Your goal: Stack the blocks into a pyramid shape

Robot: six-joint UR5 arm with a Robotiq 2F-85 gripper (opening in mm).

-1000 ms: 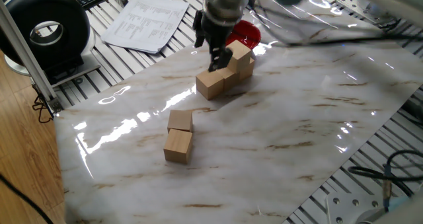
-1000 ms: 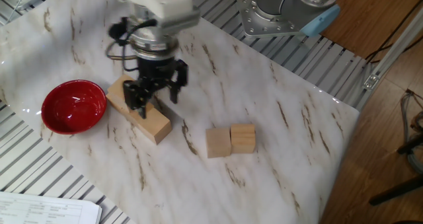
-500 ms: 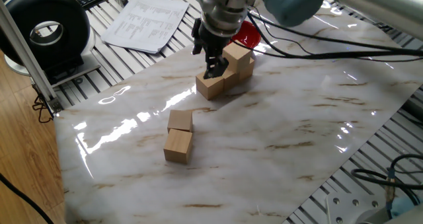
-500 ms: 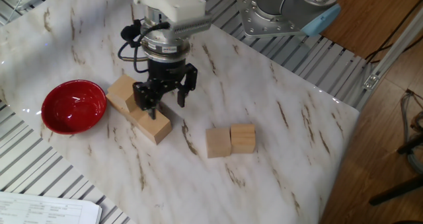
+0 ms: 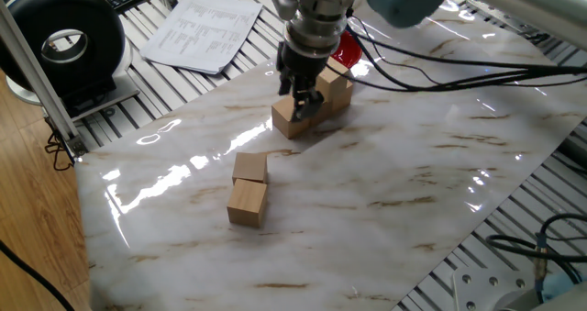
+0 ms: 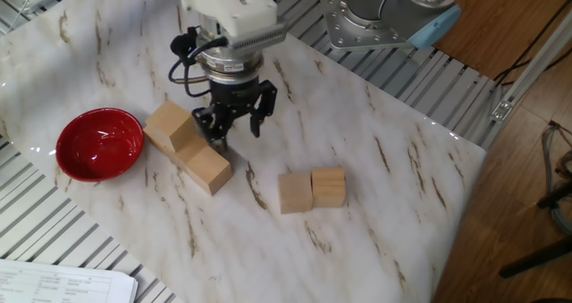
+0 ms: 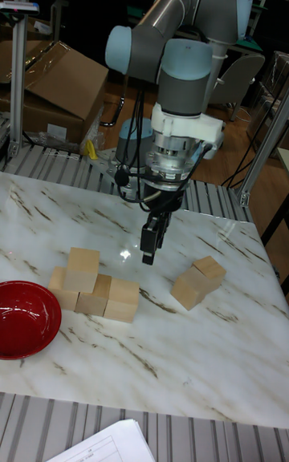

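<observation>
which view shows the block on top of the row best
The tall fixed view: the raised block stands clear of the gripper, resting on the bottom row. The other fixed view also shows it, beside the red bowl. In one fixed view the gripper partly hides it.

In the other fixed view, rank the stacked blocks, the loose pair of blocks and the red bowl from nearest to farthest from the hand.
1. Stacked blocks, right beside the hand, toward the bowl.
2. Loose pair of blocks, on the opposite side, apart from the stack.
3. Red bowl, beyond the stack near the table edge.

Four tan blocks (image 7: 95,284) stacked, two (image 7: 197,281) apart.
</observation>
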